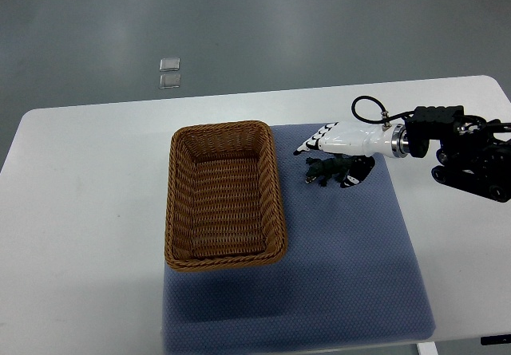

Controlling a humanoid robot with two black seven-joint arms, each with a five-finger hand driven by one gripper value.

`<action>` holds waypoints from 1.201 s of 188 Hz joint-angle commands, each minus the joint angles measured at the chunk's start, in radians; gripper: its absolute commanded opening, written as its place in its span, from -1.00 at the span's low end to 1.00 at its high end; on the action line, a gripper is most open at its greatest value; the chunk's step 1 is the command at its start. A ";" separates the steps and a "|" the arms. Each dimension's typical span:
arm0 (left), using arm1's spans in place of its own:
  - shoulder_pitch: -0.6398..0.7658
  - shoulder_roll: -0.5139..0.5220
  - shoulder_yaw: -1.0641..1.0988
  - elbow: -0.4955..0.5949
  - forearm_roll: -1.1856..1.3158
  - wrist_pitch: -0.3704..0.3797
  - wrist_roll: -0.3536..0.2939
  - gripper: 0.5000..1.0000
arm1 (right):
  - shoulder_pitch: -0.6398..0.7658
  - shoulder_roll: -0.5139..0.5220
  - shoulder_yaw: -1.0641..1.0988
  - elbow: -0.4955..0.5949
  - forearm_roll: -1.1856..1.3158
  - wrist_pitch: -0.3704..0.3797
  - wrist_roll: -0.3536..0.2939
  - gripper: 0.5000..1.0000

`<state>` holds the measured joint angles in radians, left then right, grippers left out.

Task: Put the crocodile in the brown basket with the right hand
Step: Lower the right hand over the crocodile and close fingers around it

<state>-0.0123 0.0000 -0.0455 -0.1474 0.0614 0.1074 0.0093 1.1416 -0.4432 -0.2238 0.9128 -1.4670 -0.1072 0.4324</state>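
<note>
- The right hand (339, 151) reaches in from the right edge, palm down, directly over the crocodile (326, 168). Its fingers (313, 143) extend toward the basket, and the thumb drops beside the toy.
- Whether the digits clamp the crocodile or only bracket it cannot be told from this view. Judgement: the posture suits a top grasp at the start of pickup.
- The crocodile, a small dark green figure, lies on the blue mat (351, 251) just below the palm. It is outside the brown basket (226, 196).
- The basket sits just beyond the fingertips, its near rim close to the toy. Its interior shows nothing inside.
- Judgement: the hand must lift the toy above the woven rim before moving it toward the basket.
- Open mat lies on the near side of the hand, and bare white table (80, 211) lies past the basket.
</note>
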 commanded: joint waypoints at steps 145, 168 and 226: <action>0.000 0.000 0.000 0.000 0.000 0.000 0.000 1.00 | -0.002 0.037 -0.015 -0.072 -0.130 -0.043 0.000 0.69; 0.000 0.000 0.000 0.000 0.000 0.000 0.000 1.00 | -0.003 0.040 -0.028 -0.081 -0.151 -0.077 0.000 0.68; 0.000 0.000 0.000 0.000 0.000 0.000 0.000 1.00 | -0.006 0.055 -0.031 -0.103 -0.153 -0.081 0.000 0.61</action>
<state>-0.0123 0.0000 -0.0458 -0.1474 0.0614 0.1074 0.0088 1.1353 -0.3962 -0.2532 0.8233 -1.6197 -0.1885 0.4326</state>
